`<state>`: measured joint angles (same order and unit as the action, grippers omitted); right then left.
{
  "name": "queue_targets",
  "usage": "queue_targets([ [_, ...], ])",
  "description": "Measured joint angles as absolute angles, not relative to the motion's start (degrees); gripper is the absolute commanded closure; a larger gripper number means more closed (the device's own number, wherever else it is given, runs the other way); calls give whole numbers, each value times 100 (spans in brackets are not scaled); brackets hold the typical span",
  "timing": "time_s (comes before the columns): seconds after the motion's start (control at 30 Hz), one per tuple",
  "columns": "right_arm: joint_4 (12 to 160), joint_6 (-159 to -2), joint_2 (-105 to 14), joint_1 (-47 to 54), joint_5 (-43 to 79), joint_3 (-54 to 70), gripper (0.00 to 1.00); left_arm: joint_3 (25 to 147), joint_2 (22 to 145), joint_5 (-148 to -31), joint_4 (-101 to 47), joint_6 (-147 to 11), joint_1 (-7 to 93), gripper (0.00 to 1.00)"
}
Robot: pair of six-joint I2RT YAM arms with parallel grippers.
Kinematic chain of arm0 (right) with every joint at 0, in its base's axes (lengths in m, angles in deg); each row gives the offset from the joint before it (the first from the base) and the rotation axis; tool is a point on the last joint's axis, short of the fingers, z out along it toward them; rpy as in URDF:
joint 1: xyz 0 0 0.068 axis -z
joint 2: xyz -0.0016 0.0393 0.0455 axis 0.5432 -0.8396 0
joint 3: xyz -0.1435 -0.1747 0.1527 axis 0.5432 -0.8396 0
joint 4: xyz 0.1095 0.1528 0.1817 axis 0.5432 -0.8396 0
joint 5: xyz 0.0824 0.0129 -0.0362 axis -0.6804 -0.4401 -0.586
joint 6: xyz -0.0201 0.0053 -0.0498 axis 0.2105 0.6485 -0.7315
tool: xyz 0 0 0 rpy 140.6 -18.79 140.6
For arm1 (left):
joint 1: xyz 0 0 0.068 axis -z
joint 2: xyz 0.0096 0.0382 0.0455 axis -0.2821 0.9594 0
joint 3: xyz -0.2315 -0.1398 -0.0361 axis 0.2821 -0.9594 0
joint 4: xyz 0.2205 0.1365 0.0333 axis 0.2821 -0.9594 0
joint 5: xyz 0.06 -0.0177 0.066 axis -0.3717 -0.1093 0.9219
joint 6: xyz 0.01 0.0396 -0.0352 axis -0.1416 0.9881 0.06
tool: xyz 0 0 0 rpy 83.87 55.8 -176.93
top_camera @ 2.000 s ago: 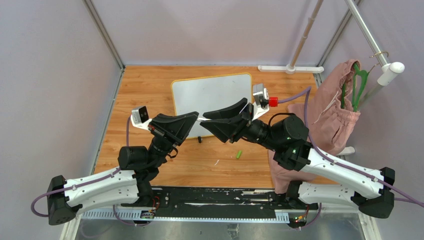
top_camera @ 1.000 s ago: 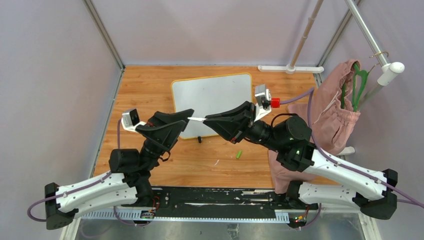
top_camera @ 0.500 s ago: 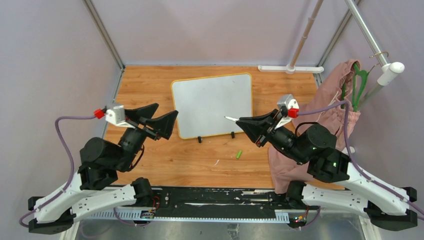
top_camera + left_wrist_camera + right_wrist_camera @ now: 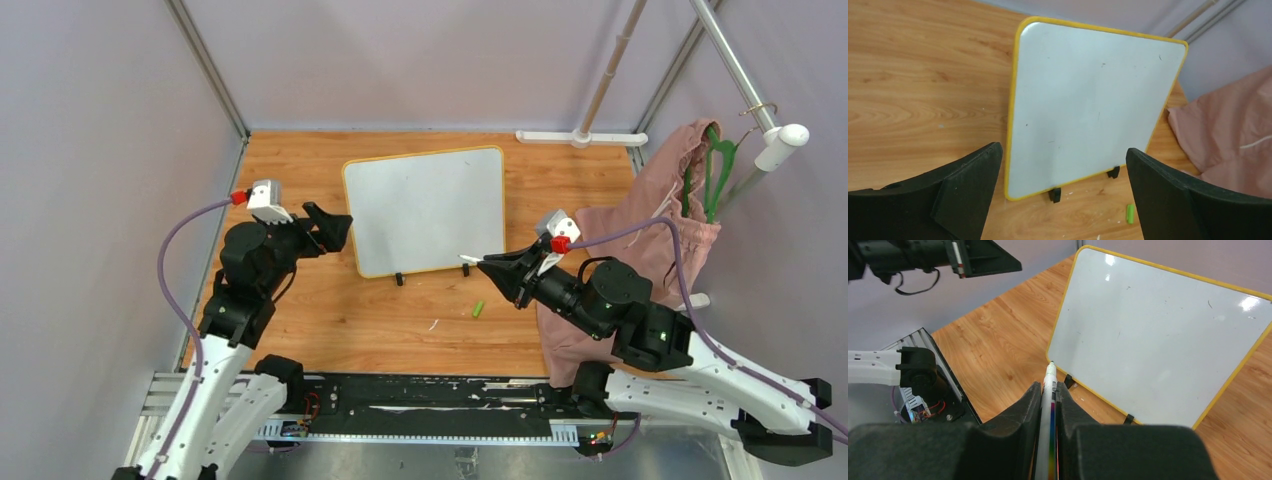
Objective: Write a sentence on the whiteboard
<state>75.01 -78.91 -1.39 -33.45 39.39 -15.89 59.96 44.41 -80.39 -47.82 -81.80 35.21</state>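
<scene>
Presently, left gripper (image 4: 330, 228) stands spread wide beside whiteboard's (image 4: 425, 205) left rim; right gripper (image 4: 487, 266) pinches a marker (image 4: 1048, 390), tip near the lower rim.

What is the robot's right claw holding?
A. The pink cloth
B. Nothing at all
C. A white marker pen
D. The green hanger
C: in the right wrist view, the right gripper is pinched shut around a white marker, whose tip points toward the whiteboard.
</scene>
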Motion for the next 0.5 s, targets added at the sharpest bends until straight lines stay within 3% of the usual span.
queue_targets([
  [0.27, 7789, -7998, -183, -3345, 3620, -1711, 100, 4138, 5085, -10127, -2085, -10178, 2024, 0],
  [0.5, 8174, -7996, -485, -3345, 3360, -1886, 100, 3480, 5992, -10872, -41, -11022, 1325, 1],
])
